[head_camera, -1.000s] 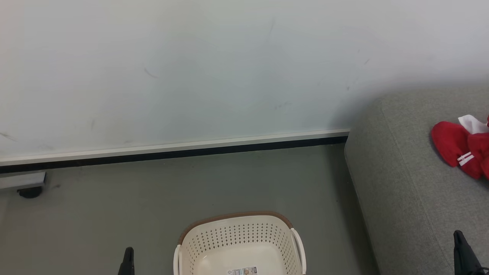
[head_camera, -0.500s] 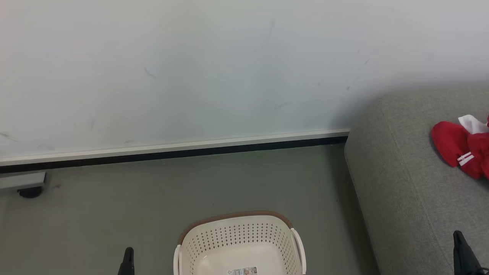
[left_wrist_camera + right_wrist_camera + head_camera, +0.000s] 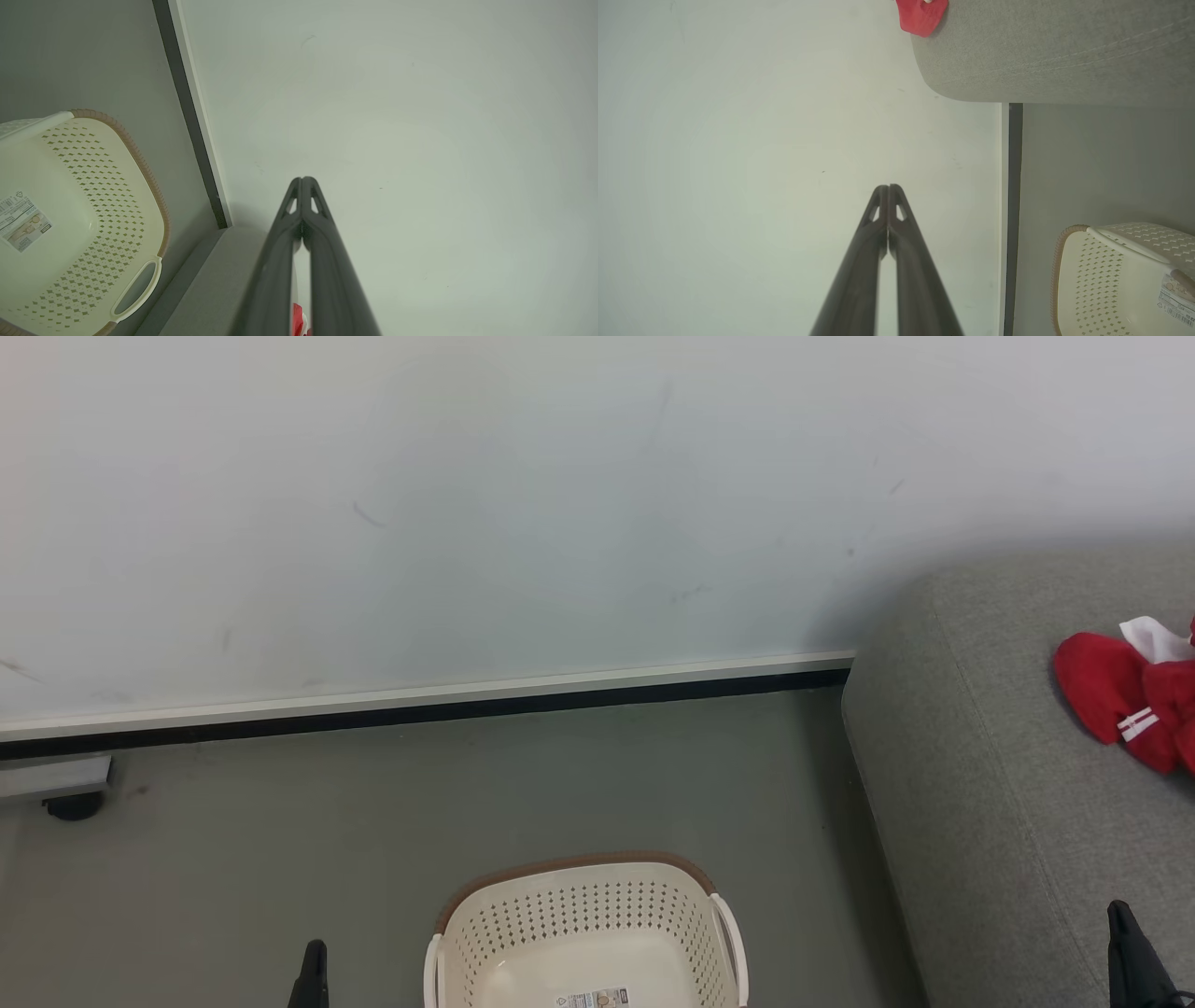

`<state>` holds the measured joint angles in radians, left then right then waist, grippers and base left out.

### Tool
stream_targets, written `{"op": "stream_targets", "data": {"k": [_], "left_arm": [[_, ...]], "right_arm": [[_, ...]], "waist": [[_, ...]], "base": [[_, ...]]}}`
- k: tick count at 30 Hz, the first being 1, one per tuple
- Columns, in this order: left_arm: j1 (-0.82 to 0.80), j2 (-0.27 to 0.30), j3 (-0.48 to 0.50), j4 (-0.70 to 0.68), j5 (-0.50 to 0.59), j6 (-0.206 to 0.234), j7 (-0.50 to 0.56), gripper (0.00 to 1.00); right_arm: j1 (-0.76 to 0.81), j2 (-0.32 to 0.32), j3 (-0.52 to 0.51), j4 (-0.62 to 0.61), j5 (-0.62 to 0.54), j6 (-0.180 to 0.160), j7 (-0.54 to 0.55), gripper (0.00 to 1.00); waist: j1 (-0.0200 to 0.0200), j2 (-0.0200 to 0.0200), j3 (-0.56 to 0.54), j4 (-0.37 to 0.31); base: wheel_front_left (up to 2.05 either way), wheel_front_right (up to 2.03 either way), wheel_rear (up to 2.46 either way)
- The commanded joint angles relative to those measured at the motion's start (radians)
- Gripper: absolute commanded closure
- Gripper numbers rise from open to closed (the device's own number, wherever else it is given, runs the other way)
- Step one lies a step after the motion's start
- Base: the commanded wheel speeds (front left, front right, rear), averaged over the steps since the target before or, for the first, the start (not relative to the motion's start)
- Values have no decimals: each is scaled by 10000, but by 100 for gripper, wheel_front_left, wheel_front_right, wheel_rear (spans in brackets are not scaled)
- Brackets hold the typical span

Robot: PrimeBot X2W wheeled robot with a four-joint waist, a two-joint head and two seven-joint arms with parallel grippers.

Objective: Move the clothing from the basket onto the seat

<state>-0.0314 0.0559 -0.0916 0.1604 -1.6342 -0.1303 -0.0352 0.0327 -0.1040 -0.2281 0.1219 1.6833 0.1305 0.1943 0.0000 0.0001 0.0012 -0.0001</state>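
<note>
Jaws first: our left jaws and our right jaws are both pressed together. The left fingers meet at their tips, the right fingers do the same, and nothing is pinched in either pair. Both point toward the pale wall, which stands behind the grey floor.

To our right is the seat, broad, grey and upholstered, with its rounded end close to the wall. The basket sits on the floor just before us, between our two arms and apart from the seat. What we see of its inside holds no fabric, only the label sticker on the bottom.

The clothing lies on the seat, well away from the basket: a bunched red heap with a white part on top and small white marks.

We judge the transfer not to have begun yet. We expect the fabric to be light, limp and easy to drag. To shift it, we would pinch a raised fold and lift high, since it will drape and trail.
</note>
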Motion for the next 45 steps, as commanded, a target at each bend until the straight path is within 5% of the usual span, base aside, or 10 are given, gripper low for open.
{"op": "stream_targets", "data": {"k": [1, 45], "left_arm": [[-79, 18, 38, 33, 6, -21, 23, 100], [-76, -13, 66, 34, 52, -22, 60, 100]], "right_arm": [[-22, 30, -32, 31, -21, 4, 55, 100], [-75, 171, -210, 50, -193, 2, 208, 100]], "waist": [[0, -1, 0, 0], [0, -1, 0, 0]], "base": [[0, 0, 0], [0, 0, 0]]}}
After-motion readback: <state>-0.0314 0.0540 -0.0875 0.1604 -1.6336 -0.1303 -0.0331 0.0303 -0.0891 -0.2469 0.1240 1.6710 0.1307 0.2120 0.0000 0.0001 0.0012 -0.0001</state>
